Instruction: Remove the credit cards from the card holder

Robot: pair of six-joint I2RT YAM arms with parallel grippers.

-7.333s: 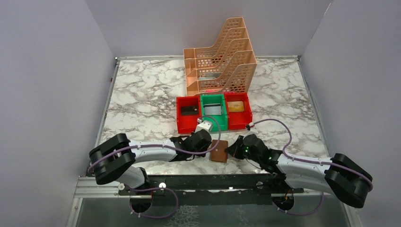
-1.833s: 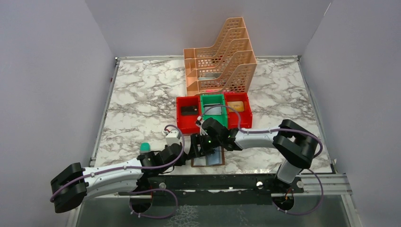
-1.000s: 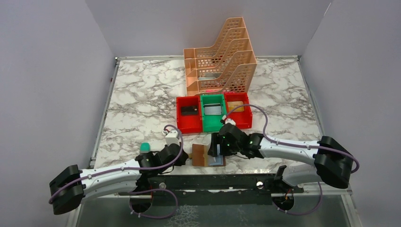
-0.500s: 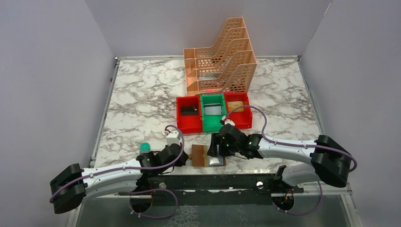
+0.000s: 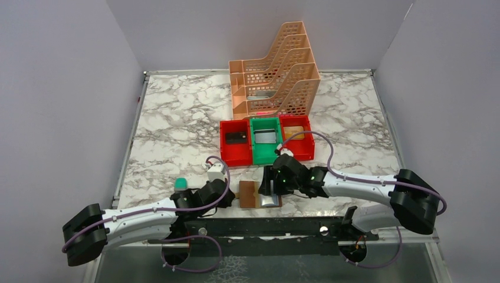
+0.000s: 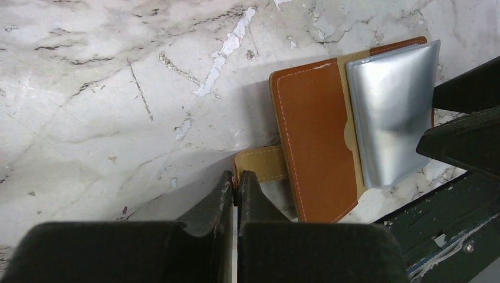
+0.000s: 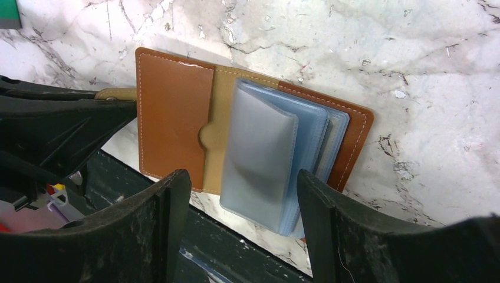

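At the lower middle of the overhead view, the card holder lies open on the table. The left gripper pinches its snap tab. The right gripper spreads wide over the grey-blue plastic sleeves, which sit in its right half.

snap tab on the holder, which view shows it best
Left wrist: the tab sits close and mid-frame, its end pinched by the left gripper. Right wrist shows only a sliver of it on the left. From the top it is too small to make out.
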